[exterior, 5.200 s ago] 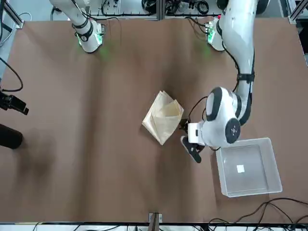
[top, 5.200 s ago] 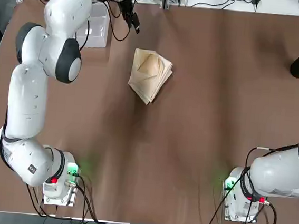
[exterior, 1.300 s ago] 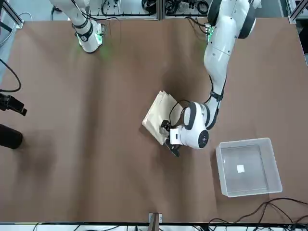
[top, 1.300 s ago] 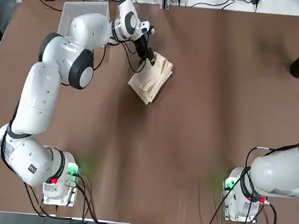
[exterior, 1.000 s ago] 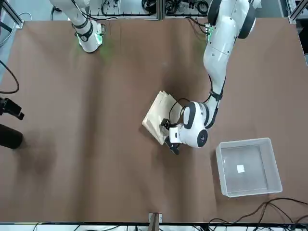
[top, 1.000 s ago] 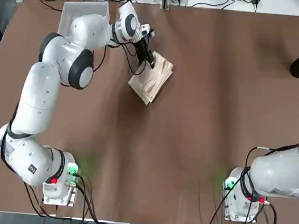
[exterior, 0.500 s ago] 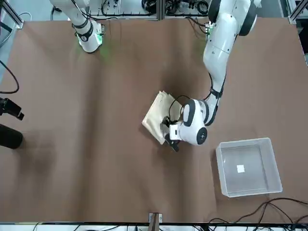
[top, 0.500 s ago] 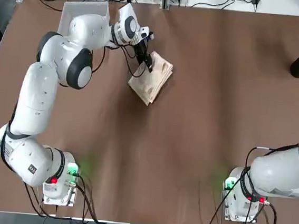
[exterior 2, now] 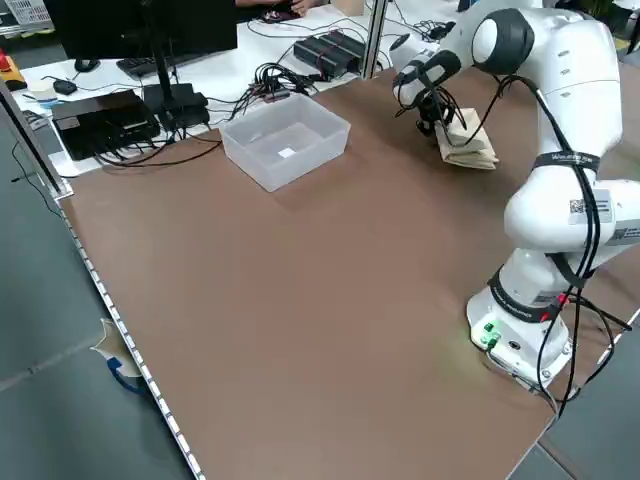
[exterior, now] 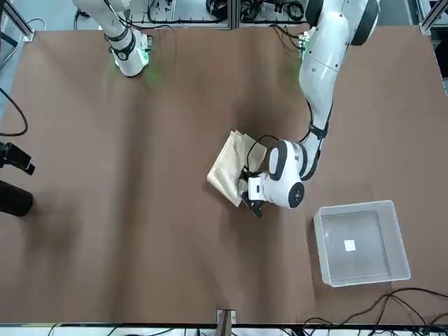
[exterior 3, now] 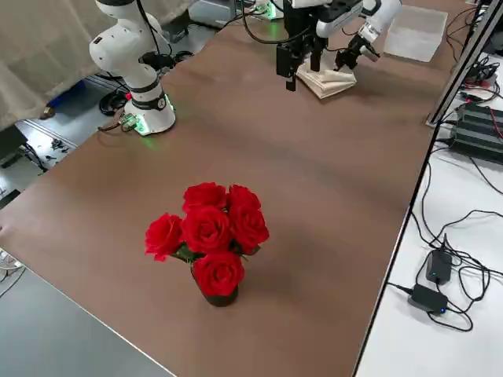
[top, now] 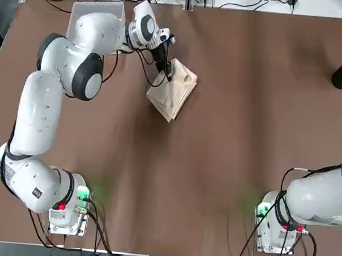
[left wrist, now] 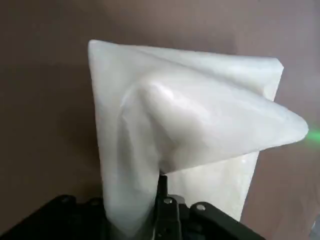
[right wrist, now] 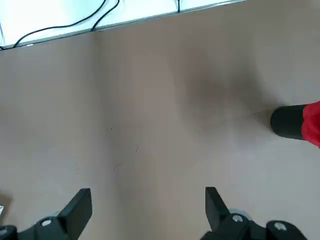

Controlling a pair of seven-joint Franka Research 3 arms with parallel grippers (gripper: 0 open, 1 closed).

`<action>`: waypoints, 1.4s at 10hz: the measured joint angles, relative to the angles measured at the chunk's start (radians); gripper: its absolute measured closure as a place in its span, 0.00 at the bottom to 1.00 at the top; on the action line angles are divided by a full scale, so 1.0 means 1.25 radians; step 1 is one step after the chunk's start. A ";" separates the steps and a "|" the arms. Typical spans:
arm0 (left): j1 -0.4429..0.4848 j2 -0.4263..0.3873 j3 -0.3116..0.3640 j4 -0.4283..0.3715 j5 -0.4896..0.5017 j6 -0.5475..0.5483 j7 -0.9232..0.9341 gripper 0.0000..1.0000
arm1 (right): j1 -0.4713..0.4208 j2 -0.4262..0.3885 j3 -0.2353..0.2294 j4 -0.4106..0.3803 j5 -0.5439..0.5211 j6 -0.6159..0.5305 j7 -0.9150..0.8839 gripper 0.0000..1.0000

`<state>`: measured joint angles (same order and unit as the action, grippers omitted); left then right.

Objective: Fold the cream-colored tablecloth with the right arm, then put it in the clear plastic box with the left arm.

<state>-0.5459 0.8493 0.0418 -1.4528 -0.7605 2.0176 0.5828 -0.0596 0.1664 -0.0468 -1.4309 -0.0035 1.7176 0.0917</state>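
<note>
Left fingers [left wrist: 163, 195] pinch tablecloth [left wrist: 205, 117] outside plastic box [exterior: 371, 255].

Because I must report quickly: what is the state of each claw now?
Left claw: closed on the folded cream tablecloth.
Right claw: open, holding nothing.

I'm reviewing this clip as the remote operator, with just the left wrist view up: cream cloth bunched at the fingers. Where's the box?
Observer: The clear plastic box stands farther from the arm bases than the cloth, and to the robot's left, with nothing in it.
Operator: Which edge of the cloth is the left gripper at?
Observer: The left gripper grips it at the side facing the box, the top view shows.
Operator: Is the right gripper near?
Observer: No, the right gripper is idle at the robot's far right, fingers open.
</note>
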 joint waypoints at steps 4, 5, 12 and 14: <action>0.026 -0.063 0.015 0.000 0.003 -0.123 0.000 0.84 | 0.000 0.000 0.000 0.000 0.000 0.000 0.000 0.00; 0.051 -0.084 0.017 0.000 0.006 -0.162 0.000 0.84 | 0.000 0.000 0.000 0.000 0.000 0.000 0.000 0.00; 0.153 -0.133 0.150 0.124 0.010 -0.403 0.004 0.84 | 0.000 0.000 0.000 0.000 0.000 0.001 0.000 0.00; 0.158 -0.137 0.209 0.165 0.010 -0.408 0.004 0.84 | 0.000 0.000 0.000 0.000 0.000 0.001 0.000 0.00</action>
<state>-0.3483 0.6778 0.3030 -1.2465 -0.7474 1.5079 0.5874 -0.0595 0.1664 -0.0465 -1.4304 -0.0035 1.7183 0.0917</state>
